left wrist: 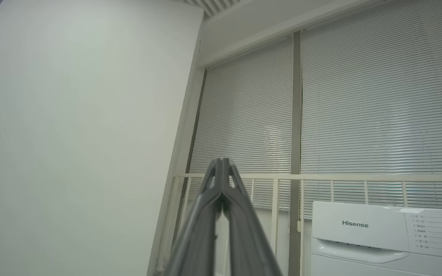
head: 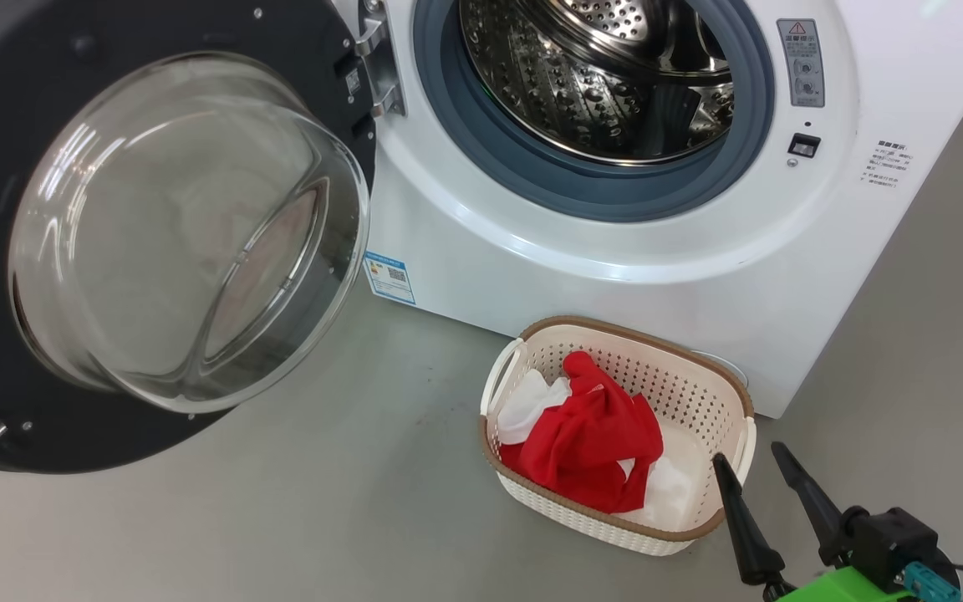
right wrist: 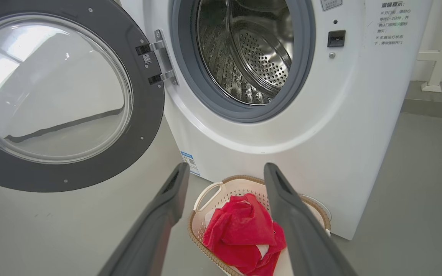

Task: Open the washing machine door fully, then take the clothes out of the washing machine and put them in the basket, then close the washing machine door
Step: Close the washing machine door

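Observation:
The white washing machine (head: 699, 276) stands with its round black-rimmed door (head: 172, 234) swung wide to the left, and the steel drum (head: 607, 75) looks bare inside. Red and white clothes (head: 590, 439) lie bunched in the cream basket (head: 736, 393) on the floor in front of the machine. My right gripper (head: 749, 460) hovers open just right of the basket, nothing between its fingers. In the right wrist view the gripper (right wrist: 225, 168) frames the clothes (right wrist: 244, 234) and basket (right wrist: 205, 197) below. My left gripper (left wrist: 223, 163) is shut on nothing, pointing up towards window blinds, the washing machine's (left wrist: 359, 237) top beside it.
Grey floor (head: 323, 502) surrounds the basket. A plain white wall (left wrist: 71, 134) and a white railing (left wrist: 320, 177) stand behind the machine. The open door (right wrist: 52, 96) juts far out over the floor at the left.

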{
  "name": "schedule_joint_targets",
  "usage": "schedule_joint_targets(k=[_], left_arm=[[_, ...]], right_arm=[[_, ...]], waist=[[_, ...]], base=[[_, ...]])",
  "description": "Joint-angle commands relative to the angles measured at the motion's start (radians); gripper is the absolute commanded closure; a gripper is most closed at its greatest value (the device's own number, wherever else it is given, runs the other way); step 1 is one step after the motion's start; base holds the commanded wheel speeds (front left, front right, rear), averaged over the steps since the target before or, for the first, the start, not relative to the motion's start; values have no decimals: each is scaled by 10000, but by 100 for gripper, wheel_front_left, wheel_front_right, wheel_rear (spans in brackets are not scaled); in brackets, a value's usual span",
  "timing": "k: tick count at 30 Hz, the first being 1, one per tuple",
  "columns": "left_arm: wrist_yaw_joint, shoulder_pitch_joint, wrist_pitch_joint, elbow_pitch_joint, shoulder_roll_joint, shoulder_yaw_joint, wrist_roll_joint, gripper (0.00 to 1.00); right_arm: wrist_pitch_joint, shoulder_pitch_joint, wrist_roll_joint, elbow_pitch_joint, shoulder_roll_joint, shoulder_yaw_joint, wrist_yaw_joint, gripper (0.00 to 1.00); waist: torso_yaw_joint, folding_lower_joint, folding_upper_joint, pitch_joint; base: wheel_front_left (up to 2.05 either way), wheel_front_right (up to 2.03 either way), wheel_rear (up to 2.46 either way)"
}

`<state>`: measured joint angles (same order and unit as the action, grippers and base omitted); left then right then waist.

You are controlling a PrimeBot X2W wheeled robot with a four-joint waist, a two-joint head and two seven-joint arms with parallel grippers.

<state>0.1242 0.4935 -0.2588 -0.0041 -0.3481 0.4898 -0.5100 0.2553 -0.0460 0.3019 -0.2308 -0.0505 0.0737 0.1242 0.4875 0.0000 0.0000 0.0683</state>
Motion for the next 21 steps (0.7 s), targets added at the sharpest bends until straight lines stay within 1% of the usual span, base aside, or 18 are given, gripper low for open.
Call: schedule_joint_targets(k=[1, 3, 4, 6, 9, 11, 13, 14, 15, 16, 21], left_arm=[[63, 636, -30, 626, -837, 395, -353, 100], [64, 1053, -30, 1682, -1218, 460, -733, 100], [64, 1376, -30, 3051, -1580, 277, -1260, 100], [64, 1686, 65, 4343, -2103, -235, -1781, 100], [64, 2179, 840, 5922, -2750, -983, -2768, 100], [64, 2450, 1535, 6797, -3067, -1387, -3370, 100], [64, 2675, 2136, 7326, -3299, -1772, -3966, 100], [64, 2675, 2136, 7326, -3299, -1772, -3966, 100], [64, 2768, 2669, 7810, -3508, -2130, -4401, 100], [64, 2768, 2669, 7810, -3508, -2130, -4401, 100], [65, 2664, 4276, 8218, -3819, -3012, -5634, 100]], right_arm=[[65, -39, 13, 282, -3, 167, 65, 0], [65, -45, 73, 299, -1, 202, 65, 0], [65, -40, 121, 307, 0, 222, 65, 0], [65, -53, 158, 312, 0, 227, 65, 0], [65, -45, 186, 318, 1, 240, 65, 0], [65, -22, 197, 312, 1, 241, 65, 0], [65, -5, 197, 312, 2, 231, 65, 0], [65, -5, 197, 312, 2, 231, 65, 0], [65, 7, 187, 322, 2, 222, 65, 0], [65, 7, 187, 322, 2, 222, 65, 0], [65, 33, 133, 348, 2, 210, 65, 0]], waist=[[2, 0, 0, 7], [-44, 0, 0, 26], [-72, 0, 0, 38], [-83, 0, 0, 36], [-101, 0, 0, 84], [-102, 0, 0, 114], [-89, 0, 0, 147], [-89, 0, 0, 147], [-85, 0, 0, 193], [-85, 0, 0, 193], [-158, 0, 0, 328]], base=[[0, 0, 0], [0, 0, 0], [0, 0, 0], [0, 0, 0], [0, 0, 0], [0, 0, 0], [0, 0, 0], [0, 0, 0], [0, 0, 0], [0, 0, 0], [0, 0, 0]])
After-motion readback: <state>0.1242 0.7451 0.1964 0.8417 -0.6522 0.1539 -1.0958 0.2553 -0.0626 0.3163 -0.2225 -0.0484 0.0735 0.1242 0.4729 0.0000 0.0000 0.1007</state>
